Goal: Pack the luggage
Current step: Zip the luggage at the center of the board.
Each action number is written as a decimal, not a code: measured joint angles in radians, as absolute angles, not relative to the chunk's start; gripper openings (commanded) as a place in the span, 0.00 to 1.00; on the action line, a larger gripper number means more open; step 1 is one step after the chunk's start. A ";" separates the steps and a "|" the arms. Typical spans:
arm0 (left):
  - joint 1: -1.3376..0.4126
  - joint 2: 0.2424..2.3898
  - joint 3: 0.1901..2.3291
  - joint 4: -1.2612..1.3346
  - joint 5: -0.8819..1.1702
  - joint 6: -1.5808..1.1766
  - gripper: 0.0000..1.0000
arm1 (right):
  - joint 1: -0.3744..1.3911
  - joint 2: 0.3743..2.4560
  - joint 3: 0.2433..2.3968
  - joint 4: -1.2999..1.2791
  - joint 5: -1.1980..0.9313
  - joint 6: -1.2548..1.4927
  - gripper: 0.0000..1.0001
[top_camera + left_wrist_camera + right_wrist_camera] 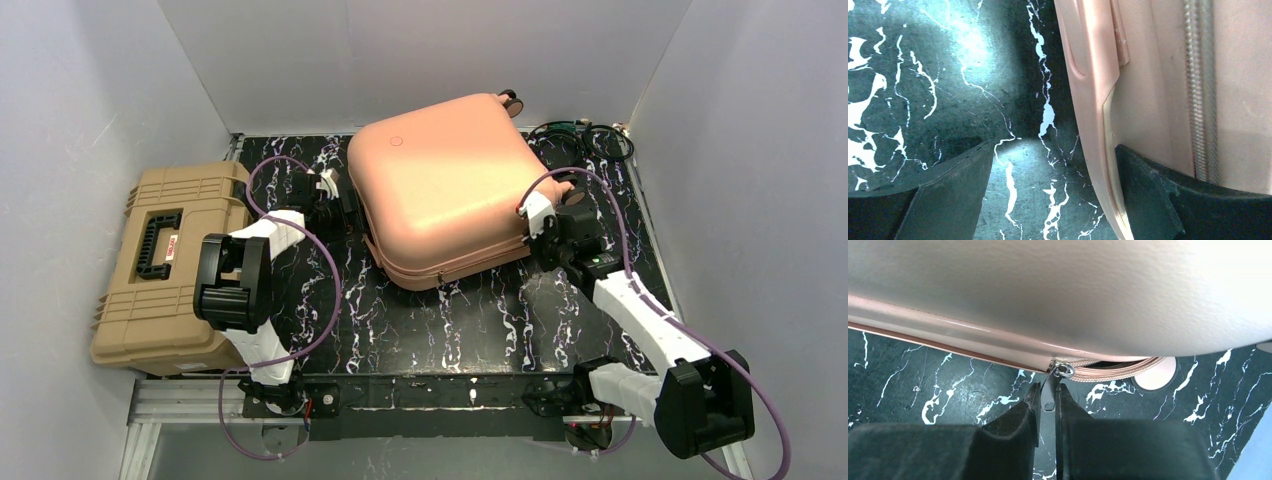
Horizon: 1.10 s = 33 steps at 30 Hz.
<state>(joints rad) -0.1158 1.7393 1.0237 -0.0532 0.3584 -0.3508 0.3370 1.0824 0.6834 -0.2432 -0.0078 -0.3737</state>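
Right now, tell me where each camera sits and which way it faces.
Top external: above and behind the bases, looking down on table, suitcase, toolbox; both arms show.
Left wrist: on the left arm, facing the suitcase's zippered side; open left gripper shows.
Right wrist: on the right arm, facing a zipper pull; right gripper pinches it.
All share the suitcase.

One suitcase [440, 190], one toolbox [165, 270] — one cable bundle [590, 135], two zipper pulls [1049, 390].

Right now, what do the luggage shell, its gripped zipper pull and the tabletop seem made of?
The luggage: hard plastic by the look, peach-pink, fine matte grain with soft sheen. Its zipper pull: metal, probably; silvery and glinting. The tabletop: dark marble-patterned surface, white veins, slightly glossy; stone or printed laminate, cannot tell.
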 measured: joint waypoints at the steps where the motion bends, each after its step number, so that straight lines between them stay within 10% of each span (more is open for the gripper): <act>1: -0.118 1.739 1.024 -0.053 0.361 -0.351 0.90 | 0.317 1.082 0.685 -0.244 -0.030 -0.368 0.20; 20: -0.130 1.739 1.021 -0.054 0.393 -0.351 0.90 | -0.050 1.141 0.731 -0.257 -0.297 -0.262 0.25; 33: -0.130 1.739 1.021 -0.054 0.395 -0.351 0.90 | -0.059 1.107 0.756 -0.289 -0.450 -0.295 0.49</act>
